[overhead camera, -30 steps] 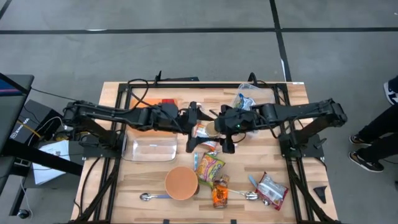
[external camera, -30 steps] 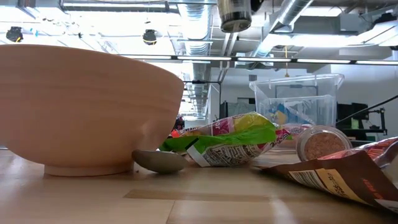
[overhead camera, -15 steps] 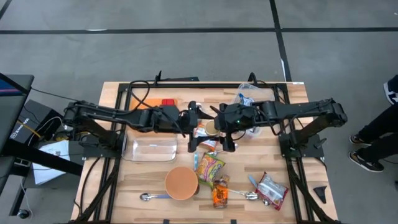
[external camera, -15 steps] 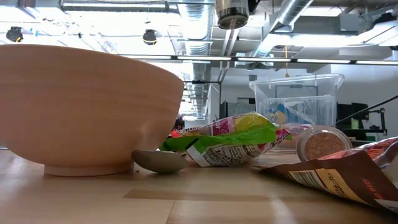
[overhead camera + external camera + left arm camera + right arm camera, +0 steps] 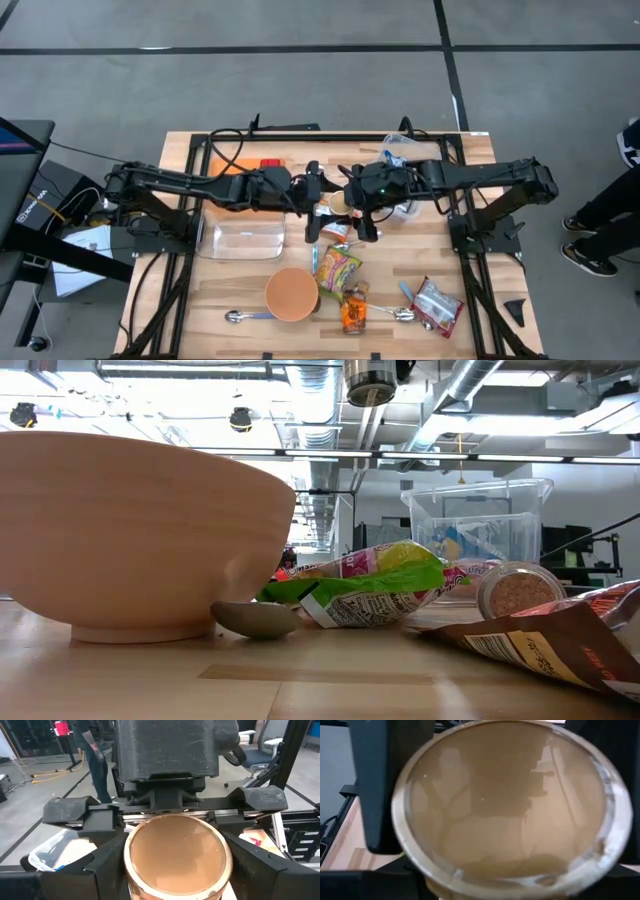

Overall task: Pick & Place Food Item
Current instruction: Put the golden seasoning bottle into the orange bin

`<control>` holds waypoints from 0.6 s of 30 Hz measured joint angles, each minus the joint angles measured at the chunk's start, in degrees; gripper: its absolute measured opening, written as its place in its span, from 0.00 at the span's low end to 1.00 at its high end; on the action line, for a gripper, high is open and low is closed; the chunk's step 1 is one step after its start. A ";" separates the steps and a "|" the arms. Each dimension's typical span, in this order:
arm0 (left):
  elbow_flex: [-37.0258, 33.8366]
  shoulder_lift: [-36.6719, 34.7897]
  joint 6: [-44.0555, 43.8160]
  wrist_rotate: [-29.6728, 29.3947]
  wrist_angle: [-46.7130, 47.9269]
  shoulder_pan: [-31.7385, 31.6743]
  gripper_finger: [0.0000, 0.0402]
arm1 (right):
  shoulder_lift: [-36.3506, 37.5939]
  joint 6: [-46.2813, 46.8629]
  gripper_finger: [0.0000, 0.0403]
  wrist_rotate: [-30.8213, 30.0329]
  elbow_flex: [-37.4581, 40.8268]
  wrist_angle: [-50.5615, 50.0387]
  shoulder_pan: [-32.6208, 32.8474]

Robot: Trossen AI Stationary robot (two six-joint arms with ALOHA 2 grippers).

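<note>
Two wrist views show brown tub [image 5: 177, 855] betw. claws; high view shows it small.

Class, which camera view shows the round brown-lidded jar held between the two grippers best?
The left wrist view: the round brown-lidded jar sits whole and sharp between dark fingers. The right wrist view fills with its blurred lid. The high view shows a small disc; the low view, its underside.

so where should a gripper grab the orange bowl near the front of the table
Take the orange bowl by its rim, coming straight down from above. It stands upright with its mouth open, and its wall flares wide from a small foot, too broad to span, so one finger inside and one outside the rim fits best.
</note>
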State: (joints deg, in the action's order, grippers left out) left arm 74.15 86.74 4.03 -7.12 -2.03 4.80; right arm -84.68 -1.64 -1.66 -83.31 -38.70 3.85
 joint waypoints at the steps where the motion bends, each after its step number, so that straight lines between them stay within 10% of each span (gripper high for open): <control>1: 0.00 0.00 -0.01 -0.01 -0.01 0.00 0.67 | 0.00 -0.08 0.69 0.10 0.00 0.00 -0.11; 18: 0.00 -0.20 -1.43 -1.73 5.07 -0.41 0.67 | 0.10 0.69 0.94 0.29 -0.09 -0.46 -2.51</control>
State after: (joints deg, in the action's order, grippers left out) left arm 74.15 86.54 2.61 -8.86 3.04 4.39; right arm -84.59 -0.95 -1.38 -83.40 -39.16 1.34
